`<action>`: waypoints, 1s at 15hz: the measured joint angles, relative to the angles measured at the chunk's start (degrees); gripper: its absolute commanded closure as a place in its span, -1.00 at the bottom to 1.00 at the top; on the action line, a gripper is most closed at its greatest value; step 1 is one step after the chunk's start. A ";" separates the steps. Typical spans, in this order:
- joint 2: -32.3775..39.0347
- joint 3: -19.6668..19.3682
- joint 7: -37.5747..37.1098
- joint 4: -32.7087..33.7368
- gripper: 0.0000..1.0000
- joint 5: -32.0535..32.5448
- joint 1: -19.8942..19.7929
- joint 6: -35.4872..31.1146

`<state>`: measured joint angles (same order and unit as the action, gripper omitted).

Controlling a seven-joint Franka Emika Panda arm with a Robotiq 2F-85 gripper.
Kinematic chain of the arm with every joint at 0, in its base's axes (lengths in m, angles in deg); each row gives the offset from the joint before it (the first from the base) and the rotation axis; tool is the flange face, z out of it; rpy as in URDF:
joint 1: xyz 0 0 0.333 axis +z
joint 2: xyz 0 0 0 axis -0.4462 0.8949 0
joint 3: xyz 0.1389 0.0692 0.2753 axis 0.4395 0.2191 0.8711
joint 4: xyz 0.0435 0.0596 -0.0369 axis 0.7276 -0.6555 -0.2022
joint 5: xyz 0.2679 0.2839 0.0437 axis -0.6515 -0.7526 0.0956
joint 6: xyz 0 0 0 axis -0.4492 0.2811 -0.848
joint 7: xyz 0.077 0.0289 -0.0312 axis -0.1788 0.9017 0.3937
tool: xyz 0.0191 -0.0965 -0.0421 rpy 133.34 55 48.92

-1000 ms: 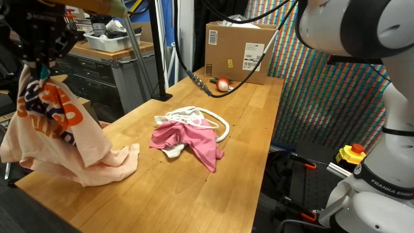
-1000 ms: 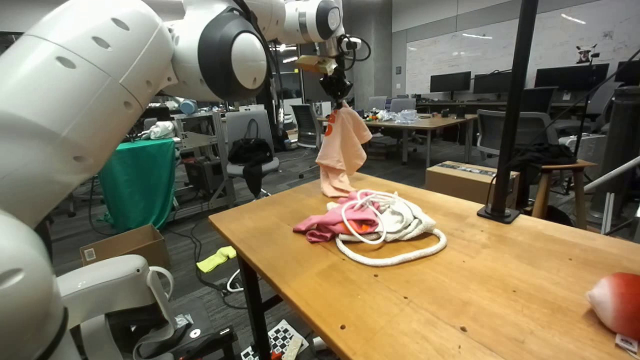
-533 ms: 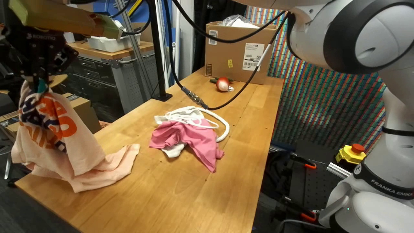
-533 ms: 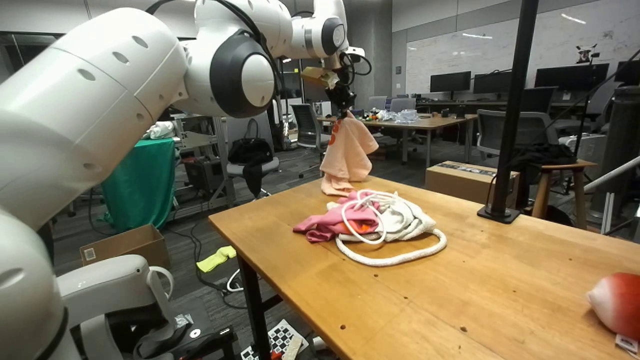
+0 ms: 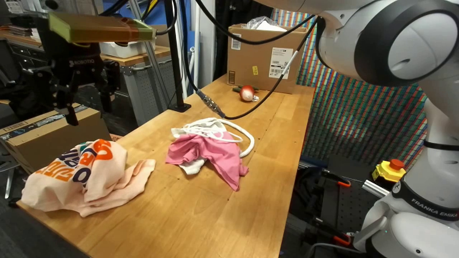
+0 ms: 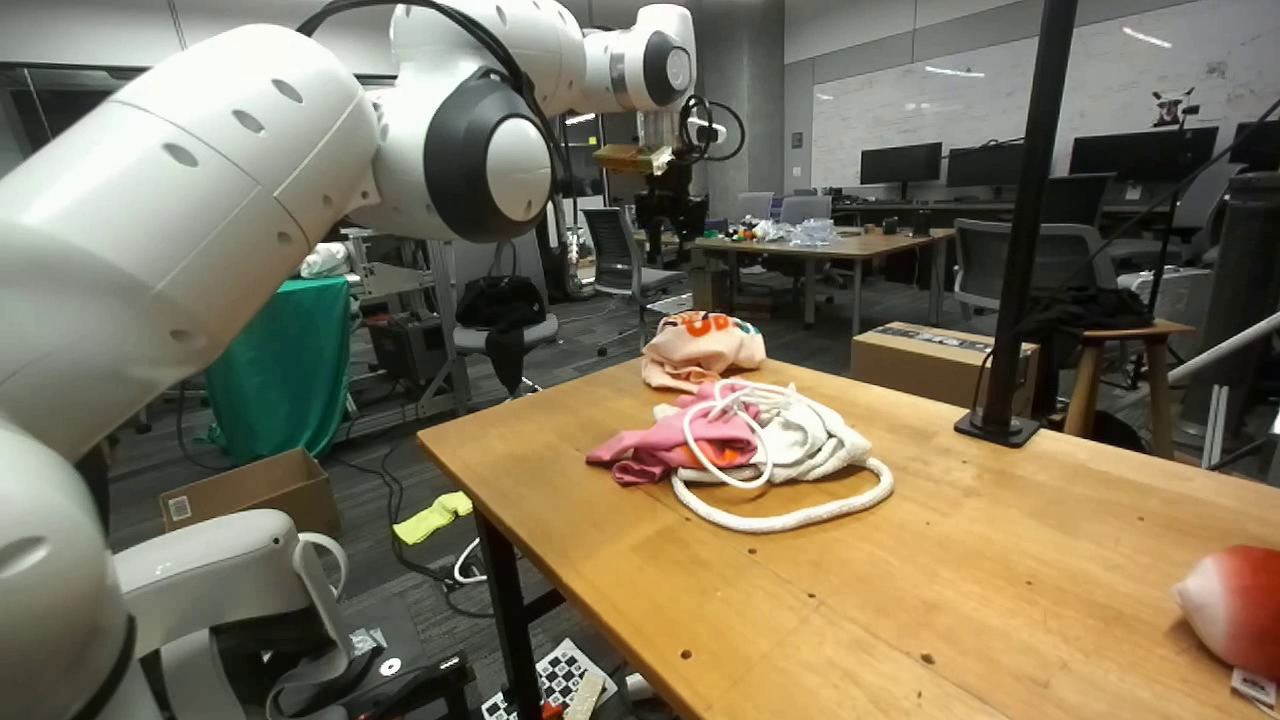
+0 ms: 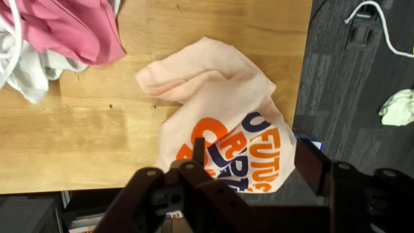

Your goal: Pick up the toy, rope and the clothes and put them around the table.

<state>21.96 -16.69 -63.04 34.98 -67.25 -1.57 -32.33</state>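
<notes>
The peach shirt with orange and navy lettering lies crumpled at the table's corner, reaching its edge. Above it, apart from the cloth, my gripper stands open. Its fingers are spread over the lettering in the wrist view, with nothing held between them. Further in, a pink cloth and a whitish cloth form one heap. A white rope loops over and around that heap. The red and white toy rests at the table's far end; an exterior view cuts it off at the border.
A large cardboard box stands behind the toy. A black pole rises from the table's side edge. The arm's black cable hangs low over the wood. A floor box sits beyond the corner.
The gripper has opened and let go of the peach shirt. The shirt, hanging from the fingers before, has dropped into a pile on the table corner. Rope, pink cloth and toy are unmoved.
</notes>
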 measured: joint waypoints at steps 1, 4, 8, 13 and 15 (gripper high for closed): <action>0.01 -0.01 0.43 -0.04 -1.00 0.19 -0.12 1.67; 0.02 -0.03 2.28 -0.19 -1.00 0.23 -1.10 6.55; 0.07 -0.14 5.51 -1.81 -1.00 0.25 -3.59 9.42; 0.36 -0.28 7.08 -7.48 -1.00 0.20 -7.01 7.62; 0.37 -0.22 7.32 -10.61 -1.00 0.09 -8.23 6.13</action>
<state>22.33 -16.91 -55.73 24.38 -67.17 -9.81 -26.20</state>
